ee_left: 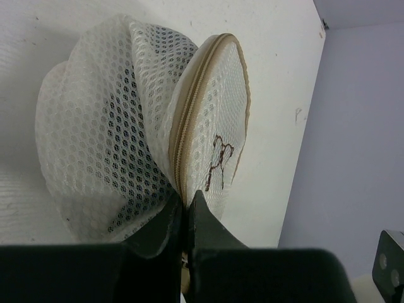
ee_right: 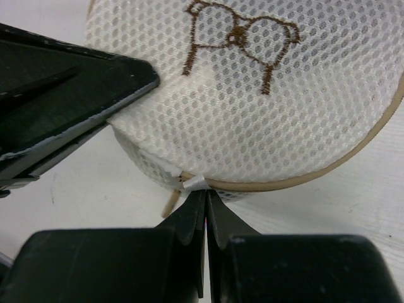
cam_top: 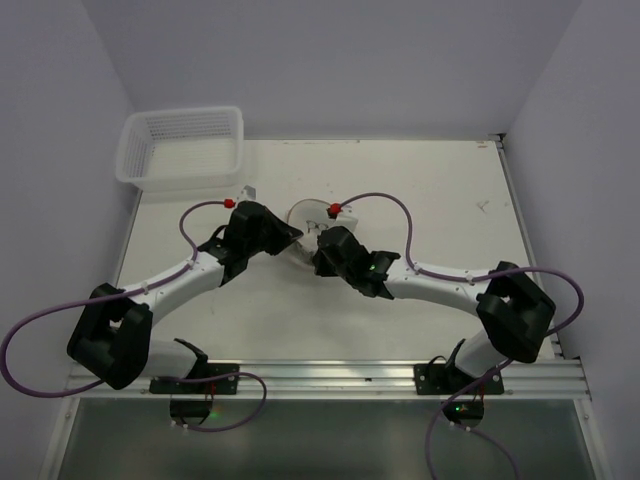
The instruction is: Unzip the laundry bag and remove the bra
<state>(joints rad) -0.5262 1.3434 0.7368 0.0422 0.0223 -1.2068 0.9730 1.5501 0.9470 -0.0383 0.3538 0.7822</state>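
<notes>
Laundry bag point(cam_top: 308, 215) sitting mid-frame in the top view, between both arms; left gripper point(ee_left: 186, 203) pinching its zippered rim, right gripper point(ee_right: 206, 197) clamping the white zipper pull point(ee_right: 193, 183) right at its fingertips

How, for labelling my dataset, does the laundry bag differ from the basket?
The laundry bag is round soft fabric with a beige zip rim; the basket is rectangular and open-topped. The laundry bag sits mid-scene; the basket stands in the far-left corner. Both are white mesh.
</notes>
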